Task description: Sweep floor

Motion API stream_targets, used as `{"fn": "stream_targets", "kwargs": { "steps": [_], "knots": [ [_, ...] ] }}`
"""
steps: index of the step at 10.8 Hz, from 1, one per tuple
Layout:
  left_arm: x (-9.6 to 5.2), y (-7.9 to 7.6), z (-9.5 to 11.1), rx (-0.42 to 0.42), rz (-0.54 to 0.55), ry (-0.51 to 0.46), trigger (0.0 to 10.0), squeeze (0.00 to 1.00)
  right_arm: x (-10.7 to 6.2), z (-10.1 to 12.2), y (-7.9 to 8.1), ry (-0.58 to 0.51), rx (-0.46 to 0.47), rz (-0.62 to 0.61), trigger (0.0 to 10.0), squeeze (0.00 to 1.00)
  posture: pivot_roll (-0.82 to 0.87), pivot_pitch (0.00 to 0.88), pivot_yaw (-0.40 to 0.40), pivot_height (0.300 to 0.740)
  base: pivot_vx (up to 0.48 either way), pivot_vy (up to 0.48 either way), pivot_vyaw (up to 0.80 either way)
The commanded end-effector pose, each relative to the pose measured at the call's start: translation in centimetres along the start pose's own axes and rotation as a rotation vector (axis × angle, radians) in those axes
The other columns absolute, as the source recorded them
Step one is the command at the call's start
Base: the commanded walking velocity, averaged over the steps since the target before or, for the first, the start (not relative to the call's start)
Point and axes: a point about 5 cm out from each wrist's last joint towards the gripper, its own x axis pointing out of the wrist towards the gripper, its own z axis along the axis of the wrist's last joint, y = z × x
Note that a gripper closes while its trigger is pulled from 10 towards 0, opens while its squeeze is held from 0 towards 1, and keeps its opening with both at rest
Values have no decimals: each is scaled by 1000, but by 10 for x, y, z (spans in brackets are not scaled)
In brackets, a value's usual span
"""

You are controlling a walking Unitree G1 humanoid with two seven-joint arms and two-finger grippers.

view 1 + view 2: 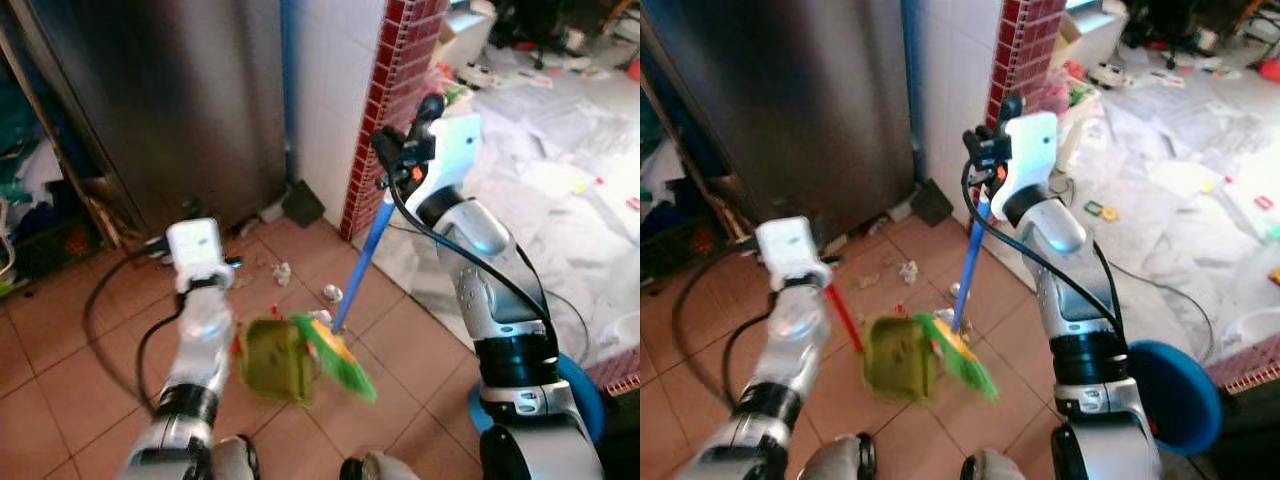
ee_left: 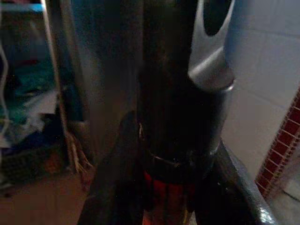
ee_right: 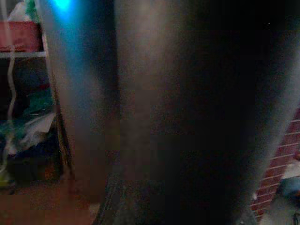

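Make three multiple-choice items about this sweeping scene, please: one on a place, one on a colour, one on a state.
1. Where does the crumpled white paper scrap lie?
A. on the terracotta tile floor, near the tall steel cabinet
B. on a shelf
C. inside the green dustpan

2. What colour is the broom's long handle?
A. yellow
B. blue
C. black

3. What is the right pincer doing?
A. hanging idle
B. gripping the broom handle
C. holding a cup

Answers: 1 A, the scrap rests on tiles before the cabinet; 2 B, the shaft is blue in both eye views; 3 B, it closes at the handle's top.
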Motion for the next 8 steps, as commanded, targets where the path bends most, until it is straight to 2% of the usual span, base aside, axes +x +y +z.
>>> {"fn": "stream_targets", "kwargs": {
  "steps": [1, 2, 5, 8],
  "knots": [
    [0, -1, 12, 2, -23, -45, 10000, 0, -2, 14, 3, -41, 1, 44, 10000, 0, -93, 104, -57, 740, 0, 0, 0],
    [-5, 4, 12, 23, -18, -46, 10000, 0, -20, -4, 2, 44, 86, 15, 10000, 0, -91, 105, -58, 740, 0, 0, 0],
    [-12, 13, 14, 37, -7, -8, 10000, 0, -74, -46, 9, 291, 117, 2, 10000, 0, -88, 91, -56, 740, 0, 0, 0],
    [-8, 16, 16, 53, -15, 1, 10000, 0, -105, -53, -4, 422, 88, 2, 10000, 0, -95, 83, -57, 740, 0, 0, 0]
  ]
}}
